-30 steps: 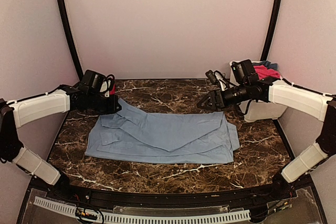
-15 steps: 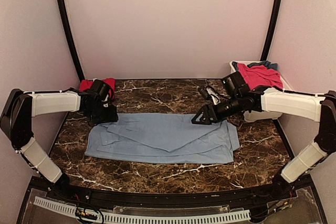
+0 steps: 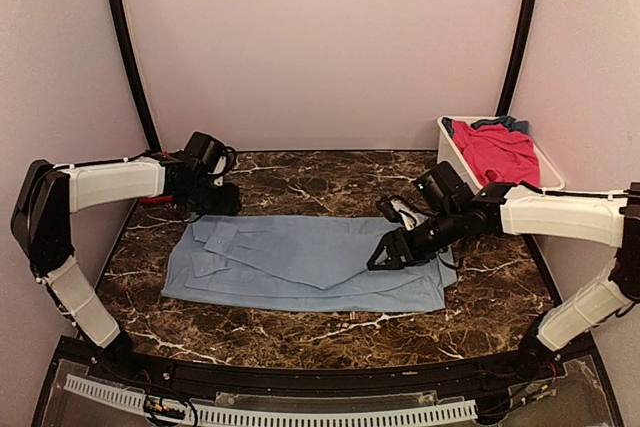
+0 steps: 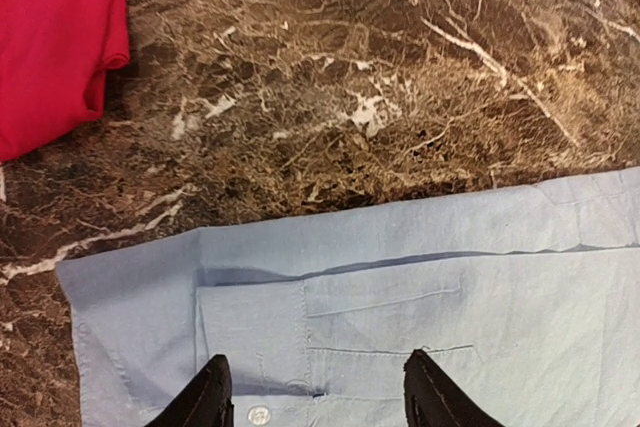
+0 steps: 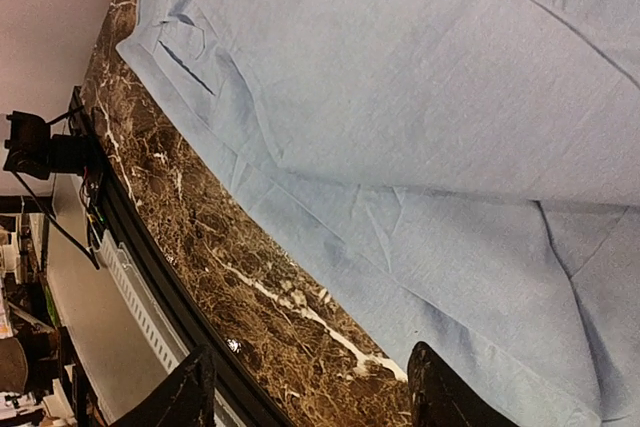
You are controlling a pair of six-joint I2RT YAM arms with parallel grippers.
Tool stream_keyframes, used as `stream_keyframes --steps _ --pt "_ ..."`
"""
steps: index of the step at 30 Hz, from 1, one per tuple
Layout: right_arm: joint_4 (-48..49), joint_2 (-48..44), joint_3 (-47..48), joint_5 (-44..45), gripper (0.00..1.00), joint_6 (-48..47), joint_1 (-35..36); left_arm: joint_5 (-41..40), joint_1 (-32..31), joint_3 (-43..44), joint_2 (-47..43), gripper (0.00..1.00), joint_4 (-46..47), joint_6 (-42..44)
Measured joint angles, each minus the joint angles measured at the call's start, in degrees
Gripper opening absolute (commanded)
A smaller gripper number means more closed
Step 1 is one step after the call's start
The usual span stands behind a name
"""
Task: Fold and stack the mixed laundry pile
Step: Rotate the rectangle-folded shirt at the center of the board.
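Shirt (image 3: 310,262) lies part-folded and flat at the centre of the surface (image 3: 330,182). Left fingers (image 4: 205,402) are spread and empty over its left end. Right fingers (image 5: 190,392) are spread and empty over its right end.

Risk: a pinch catching only the top layer would pull the fold open.

Risk: the left arm could snag the nearby red piece (image 4: 50,37).

Further garments (image 3: 495,152) await in the tub (image 3: 446,147).

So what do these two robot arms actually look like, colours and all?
The left arm and right arm have smooth white shells over the long segments, linked by black joints. Each ends in a black wrist block with looping black cables and two stubby black fingers, matte with rounded tips.
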Motion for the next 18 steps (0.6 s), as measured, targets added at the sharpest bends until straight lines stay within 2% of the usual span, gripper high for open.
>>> stream_keyframes --steps 6,11,18 --pt "1.44 4.42 -2.89 1.75 0.62 2.93 0.61 1.51 -2.71 1.79 8.74 0.54 -1.64 1.99" --pt "4.15 10.93 -3.39 2.97 0.61 3.85 -1.07 1.11 -3.91 1.01 10.97 0.51 -2.89 1.44" --pt "5.27 20.76 3.78 4.81 0.60 2.89 -4.70 -1.05 -3.76 -2.86 11.21 0.50 -3.48 -1.05"
